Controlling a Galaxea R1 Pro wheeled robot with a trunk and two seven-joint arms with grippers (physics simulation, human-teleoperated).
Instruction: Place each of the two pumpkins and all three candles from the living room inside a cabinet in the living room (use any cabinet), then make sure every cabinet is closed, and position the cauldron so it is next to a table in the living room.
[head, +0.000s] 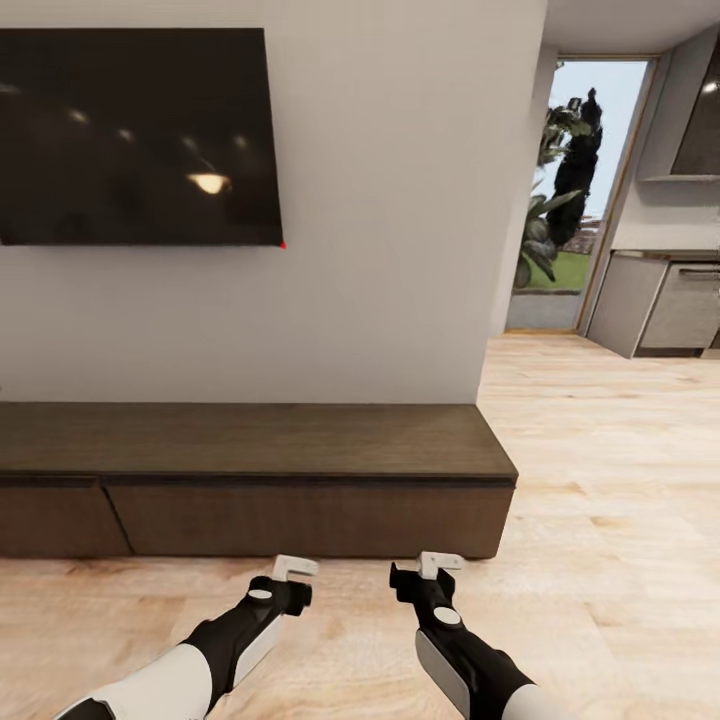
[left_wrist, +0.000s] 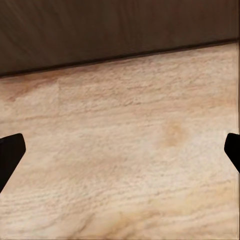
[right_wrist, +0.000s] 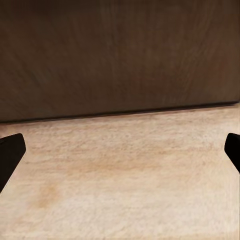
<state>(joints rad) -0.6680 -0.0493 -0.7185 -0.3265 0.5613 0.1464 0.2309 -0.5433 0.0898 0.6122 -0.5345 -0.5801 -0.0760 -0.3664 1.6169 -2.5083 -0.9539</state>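
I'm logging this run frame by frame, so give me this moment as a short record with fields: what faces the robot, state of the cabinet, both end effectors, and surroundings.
facing: cabinet, long, low, dark brown, against the white wall
cabinet state: drawer fronts flush, shut; top bare
left end effector: open, empty, low over the wood floor in front of the cabinet
right end effector: open, empty, beside the left one, likewise short of the cabinet
above cabinet: dark TV screen on the wall
right side: doorway to greenery outdoors, grey kitchen units
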